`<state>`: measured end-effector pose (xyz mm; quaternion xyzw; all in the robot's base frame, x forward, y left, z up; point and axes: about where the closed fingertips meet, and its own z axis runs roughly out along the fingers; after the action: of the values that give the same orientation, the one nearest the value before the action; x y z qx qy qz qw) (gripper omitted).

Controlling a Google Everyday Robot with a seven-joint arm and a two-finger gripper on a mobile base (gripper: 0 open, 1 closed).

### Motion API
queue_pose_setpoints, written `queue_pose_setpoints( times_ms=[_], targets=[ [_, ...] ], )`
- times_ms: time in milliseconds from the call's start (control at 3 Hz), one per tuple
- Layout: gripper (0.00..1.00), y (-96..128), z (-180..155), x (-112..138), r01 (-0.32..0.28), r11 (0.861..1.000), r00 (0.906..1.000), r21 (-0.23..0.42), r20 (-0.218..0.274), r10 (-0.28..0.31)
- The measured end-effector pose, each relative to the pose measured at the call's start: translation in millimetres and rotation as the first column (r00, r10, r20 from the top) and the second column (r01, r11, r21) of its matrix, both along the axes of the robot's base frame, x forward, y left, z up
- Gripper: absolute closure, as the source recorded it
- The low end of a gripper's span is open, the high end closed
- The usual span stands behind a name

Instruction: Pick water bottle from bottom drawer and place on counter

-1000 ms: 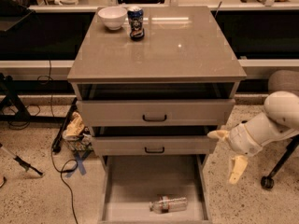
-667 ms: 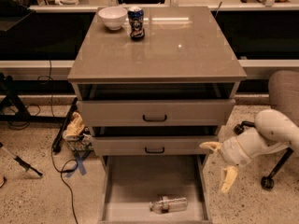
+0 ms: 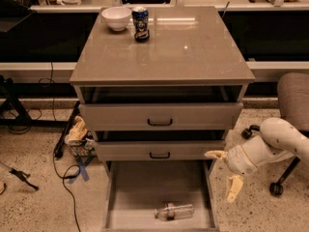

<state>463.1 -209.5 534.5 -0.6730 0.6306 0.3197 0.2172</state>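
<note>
The water bottle (image 3: 174, 211) lies on its side on the floor of the open bottom drawer (image 3: 140, 190), near its front edge. The counter (image 3: 193, 57) is the glossy grey-beige cabinet top above. My gripper (image 3: 226, 173) hangs to the right of the drawer's right wall, above floor level, with its two pale fingers spread apart and empty. It is up and to the right of the bottle, not touching it.
A white bowl (image 3: 116, 18) and a dark blue can (image 3: 140, 23) stand at the counter's back left. Two grey drawers with black handles (image 3: 160, 122) sit above the bottom drawer. An office chair (image 3: 293, 105) stands right; cables and a bag (image 3: 77, 134) lie left.
My arm and gripper have moved down and to the left, closer to the open bottom drawer's right side. The bottle has not moved.
</note>
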Motion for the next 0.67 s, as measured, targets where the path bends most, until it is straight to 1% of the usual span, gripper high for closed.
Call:
queue_pose_setpoints(
  times_ms=[333, 667],
  targets=[
    [0.00, 8, -34, 2, 0.008, 1.000, 0.9995, 0.028, 0.032, -0.009],
    [0.00, 37, -104, 6, 0.010, 0.998, 0.9978, 0.060, 0.065, -0.014]
  ],
)
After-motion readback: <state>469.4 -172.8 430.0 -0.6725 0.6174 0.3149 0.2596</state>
